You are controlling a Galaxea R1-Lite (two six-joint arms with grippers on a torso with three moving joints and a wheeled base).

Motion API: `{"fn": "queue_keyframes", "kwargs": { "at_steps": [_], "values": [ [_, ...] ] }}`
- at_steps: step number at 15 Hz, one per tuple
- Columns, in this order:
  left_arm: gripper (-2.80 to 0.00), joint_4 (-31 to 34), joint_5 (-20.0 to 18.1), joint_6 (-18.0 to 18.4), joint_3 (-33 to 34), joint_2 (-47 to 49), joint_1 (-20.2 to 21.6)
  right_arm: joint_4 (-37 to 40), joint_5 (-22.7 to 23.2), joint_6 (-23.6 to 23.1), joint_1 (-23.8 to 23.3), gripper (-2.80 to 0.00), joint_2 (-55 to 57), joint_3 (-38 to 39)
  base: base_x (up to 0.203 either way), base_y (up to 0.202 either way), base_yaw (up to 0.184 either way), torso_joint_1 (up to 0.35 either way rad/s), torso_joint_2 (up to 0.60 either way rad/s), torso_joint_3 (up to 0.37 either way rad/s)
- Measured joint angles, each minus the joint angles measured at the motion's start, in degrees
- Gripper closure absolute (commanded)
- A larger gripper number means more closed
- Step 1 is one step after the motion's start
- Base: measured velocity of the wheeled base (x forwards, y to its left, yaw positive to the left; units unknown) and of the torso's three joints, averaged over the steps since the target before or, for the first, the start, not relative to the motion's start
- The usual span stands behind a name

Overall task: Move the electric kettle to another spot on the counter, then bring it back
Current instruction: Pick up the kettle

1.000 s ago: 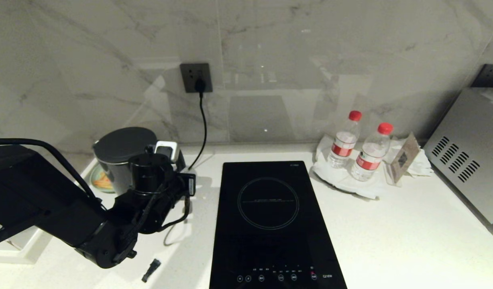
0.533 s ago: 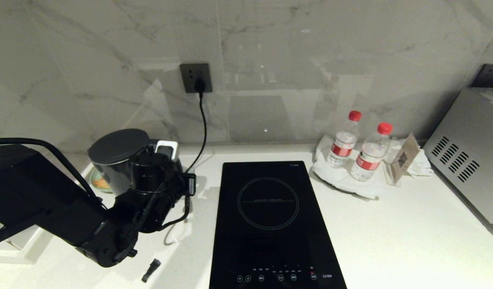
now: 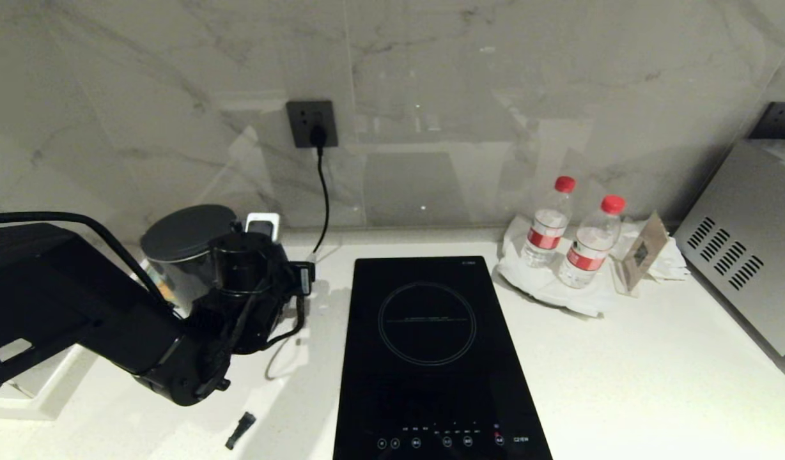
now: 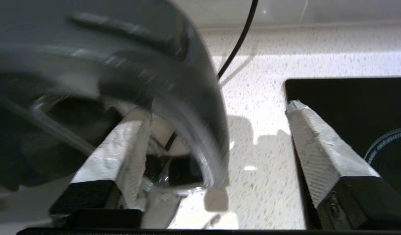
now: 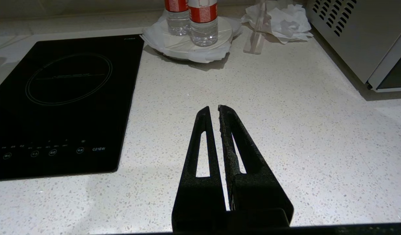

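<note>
The right gripper (image 5: pixel 213 109) hovers over the white speckled table (image 5: pixel 285 130), its two black fingers (image 5: pixel 203 143) pressed nearly together. A black induction hob (image 5: pixel 63 104) lies alongside; two red-labelled water bottles (image 5: pixel 203 23) stand on a white plate (image 5: pixel 187 49) toward the back edge.

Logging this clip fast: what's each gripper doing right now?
Left gripper: open, fingers spread either side of the electric kettle handle, not clamping it.
Right gripper: shut, empty, over the counter.
</note>
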Motion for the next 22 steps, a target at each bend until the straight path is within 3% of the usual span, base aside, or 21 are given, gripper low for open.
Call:
{"fn": "queue_keyframes", "kwargs": {
  "at_steps": [21,22],
  "values": [
    [-2.80,0.29,0.80,0.39,-3.05,1.92,1.33,0.01,-0.01,-0.01,0.00,0.00,0.00,0.00,0.000,0.000,0.000,0.000,0.00,0.000],
    [0.00,0.28,0.82,0.41,-3.05,1.96,1.33,0.01,-0.01,0.01,0.00,0.00,0.00,0.00,0.000,0.000,0.000,0.000,0.00,0.000]
  ]
}}
